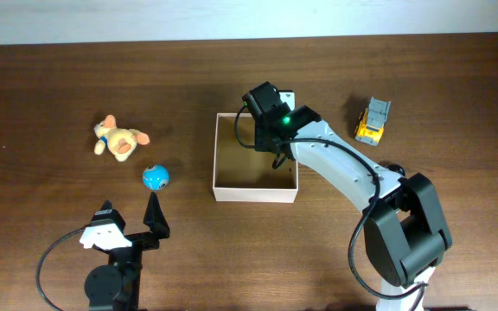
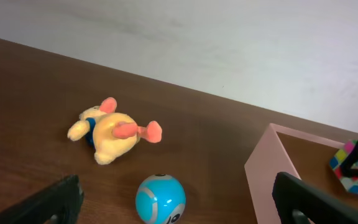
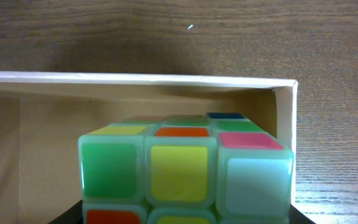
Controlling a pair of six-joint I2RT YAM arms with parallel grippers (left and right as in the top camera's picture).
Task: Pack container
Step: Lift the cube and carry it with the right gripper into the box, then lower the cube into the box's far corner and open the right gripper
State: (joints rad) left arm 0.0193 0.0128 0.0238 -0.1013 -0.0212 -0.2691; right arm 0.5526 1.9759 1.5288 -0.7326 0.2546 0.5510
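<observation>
Overhead, anyone: where was the container (image 1: 256, 195)?

Reply: mid-table. Right gripper (image 1: 262, 138) hung over its far right corner, clamped on a puzzle cube (image 3: 185, 171). Left gripper (image 1: 129, 207) sat near the front edge, fingers wide apart, holding nothing.

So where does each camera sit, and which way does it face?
Overhead: above the table, looking straight down; shows the left arm and right arm, the container, plush toy, blue ball.
Left wrist: low over the table, facing the plush toy and blue ball; the left gripper's fingers, open, frame the bottom.
Right wrist: just above the container, facing its far wall; the held puzzle cube fills the lower middle of the view, the right gripper's fingers barely showing.
Shared: all show the container; both wrist views the puzzle cube.
</observation>
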